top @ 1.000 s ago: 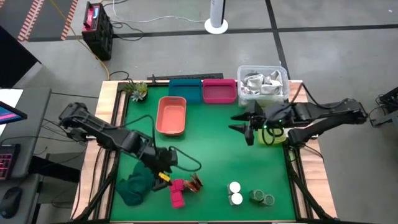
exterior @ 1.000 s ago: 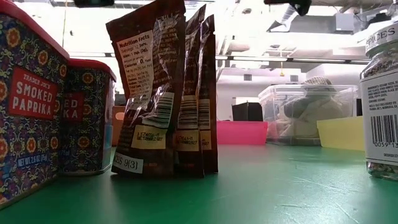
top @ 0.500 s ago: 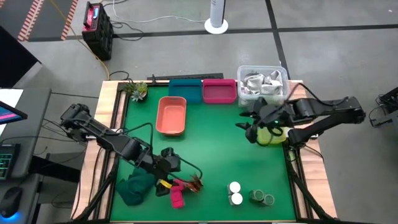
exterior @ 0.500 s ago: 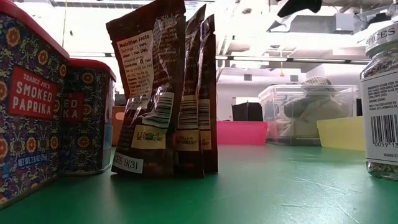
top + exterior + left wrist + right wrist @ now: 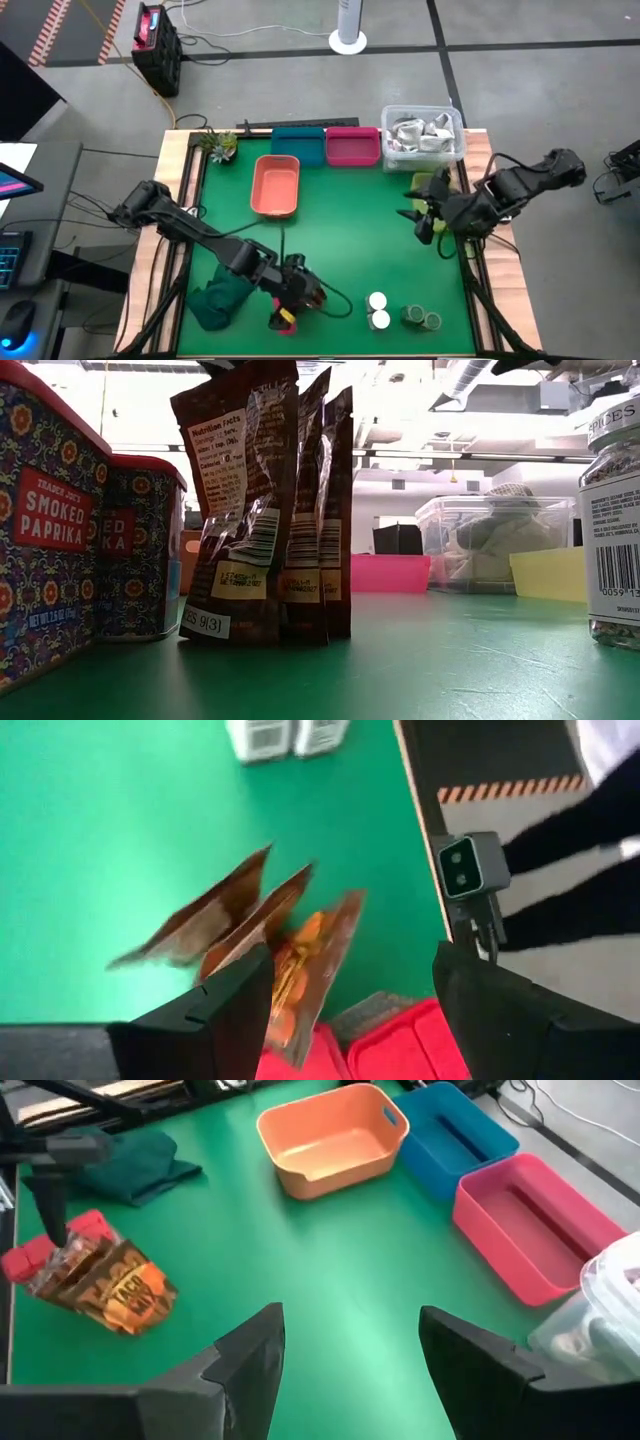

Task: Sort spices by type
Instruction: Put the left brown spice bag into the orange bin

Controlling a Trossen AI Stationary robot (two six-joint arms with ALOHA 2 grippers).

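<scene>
Overhead the left gripper [image 5: 296, 296] hides the brown spice packets [image 5: 262, 934], but its wrist view shows wide fingers straddling them, while the right gripper [image 5: 428, 214] hangs spread, empty.

Left arm stretched diagonally across worktop toward near edge, left end effector [image 5: 298, 290] low, fingers [image 5: 225, 1005] spread apart. Right arm folded at right side, right end effector [image 5: 428, 213] raised, fingers [image 5: 245, 1360] parted.
</scene>
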